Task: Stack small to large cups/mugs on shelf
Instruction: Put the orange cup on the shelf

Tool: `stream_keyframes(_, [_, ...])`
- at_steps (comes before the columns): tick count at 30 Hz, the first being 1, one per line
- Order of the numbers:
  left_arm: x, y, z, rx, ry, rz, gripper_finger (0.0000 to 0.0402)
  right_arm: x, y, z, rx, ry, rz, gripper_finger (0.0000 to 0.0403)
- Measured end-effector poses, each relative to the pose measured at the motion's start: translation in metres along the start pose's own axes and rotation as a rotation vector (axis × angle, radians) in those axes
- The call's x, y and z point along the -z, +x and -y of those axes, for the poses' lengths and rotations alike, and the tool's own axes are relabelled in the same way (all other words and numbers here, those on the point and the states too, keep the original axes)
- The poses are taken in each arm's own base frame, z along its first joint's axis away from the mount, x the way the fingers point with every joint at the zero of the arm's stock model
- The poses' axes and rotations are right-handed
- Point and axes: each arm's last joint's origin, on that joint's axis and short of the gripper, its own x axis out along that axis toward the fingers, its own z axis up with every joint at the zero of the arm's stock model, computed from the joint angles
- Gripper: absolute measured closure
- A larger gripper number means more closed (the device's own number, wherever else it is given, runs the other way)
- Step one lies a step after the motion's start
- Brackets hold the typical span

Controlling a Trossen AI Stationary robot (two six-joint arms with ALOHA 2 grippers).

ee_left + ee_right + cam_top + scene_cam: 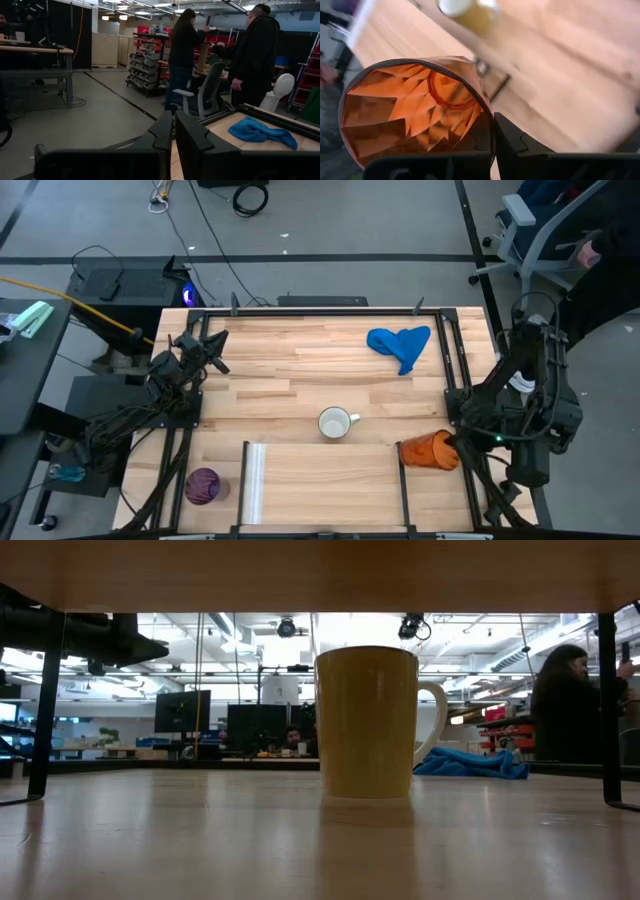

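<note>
A yellow mug with a handle [335,422] stands upright on the wooden table, just beyond the shelf section [325,480]; it also shows in the low view [368,720]. That section lies between a pale upright strip [253,480] and a thin dark post [403,480]. A purple patterned cup [203,485] stands at the near left, outside the strip. My right gripper [455,448] is shut on the orange patterned cup [430,450] beside the dark post at the near right. My left gripper [205,345] waits shut and empty at the far left. My right gripper holds the orange cup by its rim [487,107], one finger inside the cup and one finger [512,140] outside its wall. The fingers come steeply down from the table's right side. The cup is tilted, mouth up toward the gripper, base toward the post; whether it is clear of the table I cannot tell.
A blue cloth [400,345] lies crumpled at the far right of the table, also in the low view [470,762]. Dark frame rails [450,350] run along the table's edges. People stand beyond the table [252,55], and an office chair [530,230] is off the far right.
</note>
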Motion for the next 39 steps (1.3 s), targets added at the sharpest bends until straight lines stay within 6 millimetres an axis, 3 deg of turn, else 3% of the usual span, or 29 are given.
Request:
stream_keyframes(7, [0.0,0.0,0.0,0.0,0.0,0.0,0.0368,-0.031,0.006,-0.008,-0.029,-0.029,0.164,0.0397])
stream_keyframes(14, [0.0,0.0,0.0,0.0,-0.001,0.0,0.0375,-0.074,0.002,-0.055,-0.166,-0.174,0.222,0.0397])
stream_keyframes(20, [0.001,0.0,0.0,-0.002,-0.011,-0.013,0.0376,-0.109,0.002,-0.087,-0.118,-0.231,0.143,0.0397])
stream_keyframes(25, [0.002,0.0,0.0,-0.002,-0.008,-0.015,0.0368,-0.128,0.025,-0.115,-0.053,-0.276,-0.011,0.0397])
stream_keyframes(32, [0.002,0.0,0.0,-0.002,-0.007,-0.015,0.0373,-0.123,0.059,-0.144,0.006,-0.338,-0.231,0.0397])
stream_keyframes(39, [0.002,0.0,0.0,-0.003,-0.003,-0.019,0.0378,-0.092,0.064,-0.152,0.029,-0.341,-0.293,0.0397])
